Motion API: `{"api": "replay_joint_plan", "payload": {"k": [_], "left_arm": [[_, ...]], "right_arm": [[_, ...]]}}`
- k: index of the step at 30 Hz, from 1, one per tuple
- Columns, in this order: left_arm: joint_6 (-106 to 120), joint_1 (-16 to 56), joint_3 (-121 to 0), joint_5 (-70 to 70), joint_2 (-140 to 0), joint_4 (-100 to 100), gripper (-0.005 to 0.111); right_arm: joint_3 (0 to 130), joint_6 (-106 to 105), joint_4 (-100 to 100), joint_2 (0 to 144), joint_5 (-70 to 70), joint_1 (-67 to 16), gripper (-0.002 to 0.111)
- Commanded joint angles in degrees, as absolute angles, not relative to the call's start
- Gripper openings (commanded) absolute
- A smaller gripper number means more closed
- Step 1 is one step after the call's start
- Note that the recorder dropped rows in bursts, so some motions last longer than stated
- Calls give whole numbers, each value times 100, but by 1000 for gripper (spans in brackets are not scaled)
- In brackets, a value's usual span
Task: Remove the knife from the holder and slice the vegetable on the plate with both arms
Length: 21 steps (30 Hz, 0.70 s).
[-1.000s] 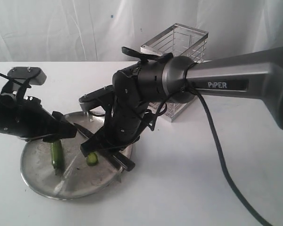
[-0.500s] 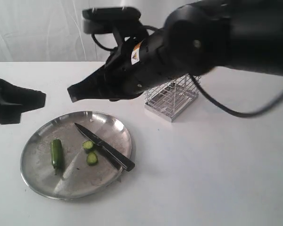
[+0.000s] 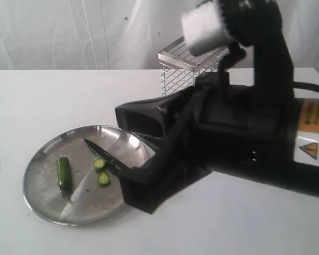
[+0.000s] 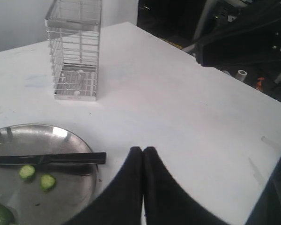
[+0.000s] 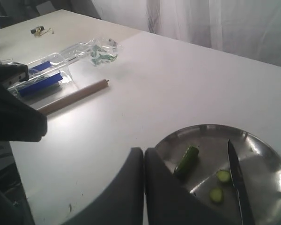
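On the white desk (image 3: pixel 53 95), the steel plate (image 3: pixel 48 204) sits toward the left. The vegetable (image 3: pixel 63 173) lies on the plate's left part, with two cut slices (image 3: pixel 101 171) near the middle. Just beside the slices rests the black knife (image 3: pixel 100 154), its handle end hidden behind the right arm (image 3: pixel 239 143) in the exterior view; the left wrist view shows the handle reaching over the plate's rim. Behind that arm stands the wire holder (image 3: pixel 178 71), upright and well apart from the plate. The left gripper (image 4: pixel 143 152) has its jaws pressed together with nothing between them, above bare desk beside the plate. The right gripper (image 5: pixel 144 152) likewise shows its jaws closed and empty.
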<state>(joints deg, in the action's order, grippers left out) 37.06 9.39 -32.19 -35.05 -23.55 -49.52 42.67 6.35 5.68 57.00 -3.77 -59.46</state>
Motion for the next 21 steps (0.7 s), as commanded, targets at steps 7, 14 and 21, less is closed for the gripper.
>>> {"api": "replay_joint_plan", "payload": {"k": [7,14,21], "left_arm": [[3720,925,-3187,-3833,-2299,-5006,0],[3720,925,-3187,-3844,-2299,-5013,0],[3720,925,-3187,-3857,-2299,-4948,0]], "right_arm": [[4150,632,561,5318,-1119,-5961,0],[4124,270,94,5259,-1000,-5961,0],[3231,0,-154,4085,-851,-4965,0]]}}
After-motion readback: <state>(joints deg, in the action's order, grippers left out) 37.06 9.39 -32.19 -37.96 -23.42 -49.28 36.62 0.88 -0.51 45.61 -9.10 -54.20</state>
